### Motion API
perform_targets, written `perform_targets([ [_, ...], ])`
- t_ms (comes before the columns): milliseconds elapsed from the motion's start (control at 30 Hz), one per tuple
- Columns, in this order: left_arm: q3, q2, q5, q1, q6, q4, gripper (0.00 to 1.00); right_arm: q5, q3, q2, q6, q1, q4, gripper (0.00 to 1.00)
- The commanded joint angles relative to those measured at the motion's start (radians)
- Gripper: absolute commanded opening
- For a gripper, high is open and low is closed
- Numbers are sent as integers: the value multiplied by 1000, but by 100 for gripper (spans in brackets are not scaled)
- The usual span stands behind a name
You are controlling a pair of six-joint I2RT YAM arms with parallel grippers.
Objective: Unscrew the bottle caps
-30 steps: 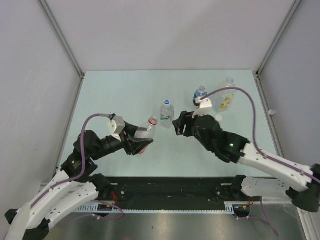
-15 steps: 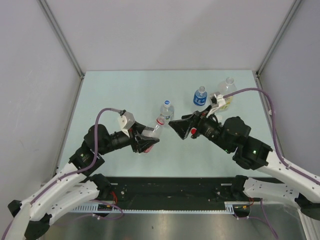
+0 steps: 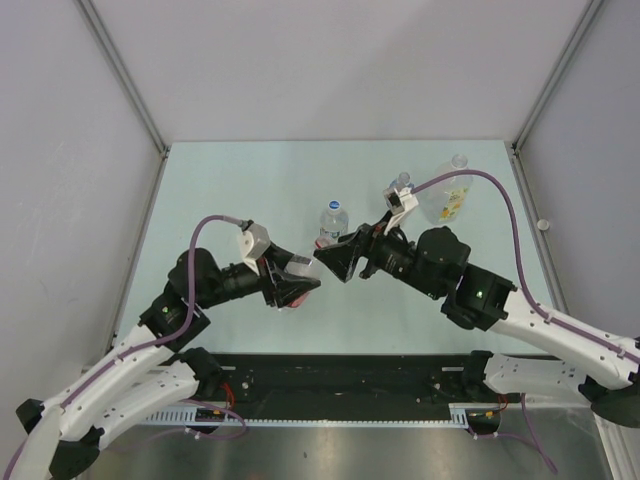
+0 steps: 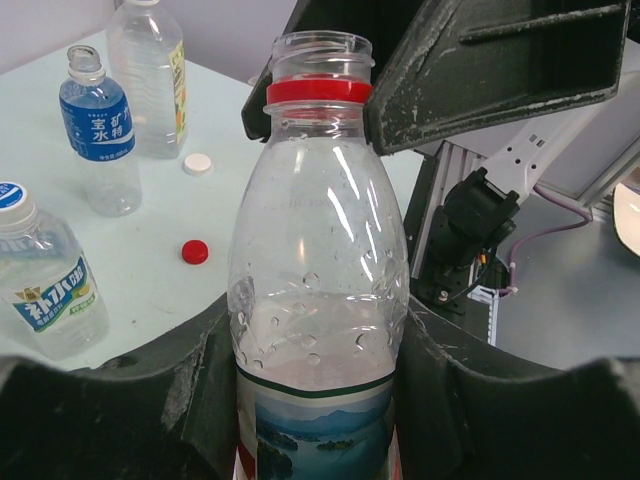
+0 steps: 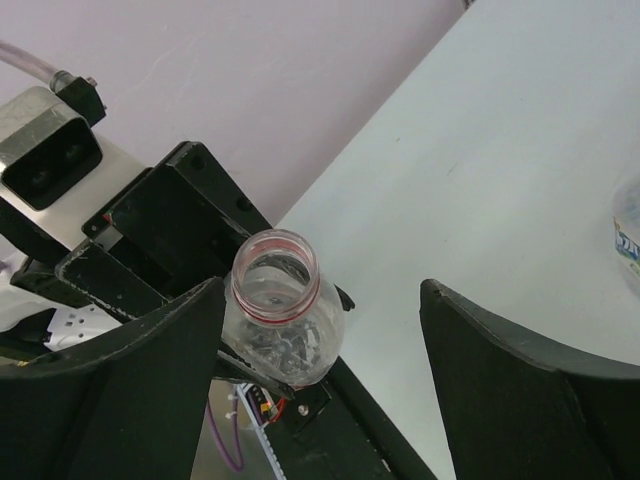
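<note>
bottle [image 4: 318, 300] base cut off by lower edge

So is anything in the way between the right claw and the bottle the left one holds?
Nothing visible does. The open right claw sits around the uncapped neck of the bottle in the left claw.

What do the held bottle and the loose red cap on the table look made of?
The held bottle: clear, glossy plastic, likely; the background shows through it and highlights streak its dimpled wall. The red cap: opaque plastic, probably; smooth, evenly coloured.
</note>
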Motion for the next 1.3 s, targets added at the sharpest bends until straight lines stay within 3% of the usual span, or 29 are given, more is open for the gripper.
perform_targets([
  [0, -13, -10, 21, -1, -13, 34, 5, -10, 51, 11, -15, 5, 96, 79],
  [333, -17, -13, 25, -3, -11, 35, 6, -36, 52, 39, -16, 5, 130, 62],
  [433, -19, -15, 25, -3, -11, 34, 6, -41, 55, 49, -15, 5, 130, 54],
  [567, -19, -18, 22, -3, -10, 34, 8, -50, 57, 56, -16, 5, 134, 34],
  [633, -14, -18, 19, -5, -7, 32, 21, -56, 59, 56, -18, 5, 134, 26],
  [667, -13, -18, 18, -5, -5, 28, 29, -54, 59, 56, -19, 5, 134, 17],
  [700, -2, -18, 10, -3, 1, 23, 47, -56, 62, 57, -21, 7, 133, 12],
  [767, 13, -19, -17, -4, 5, -11, 62, -45, 72, 50, -33, 5, 113, 0],
  [800, 32, -24, -56, -3, 21, -27, 81, -38, 78, 48, -42, 5, 104, 0],
  [867, 52, -47, -96, -3, 44, -80, 99, -15, 101, 42, -71, 7, 73, 0],
  [1100, 197, -110, -260, -3, 162, -277, 100, 53, 192, 57, -175, 4, -36, 0],
  [1267, 273, -150, -475, -3, 156, -360, 100, 146, 244, 132, -266, 4, -39, 0],
])
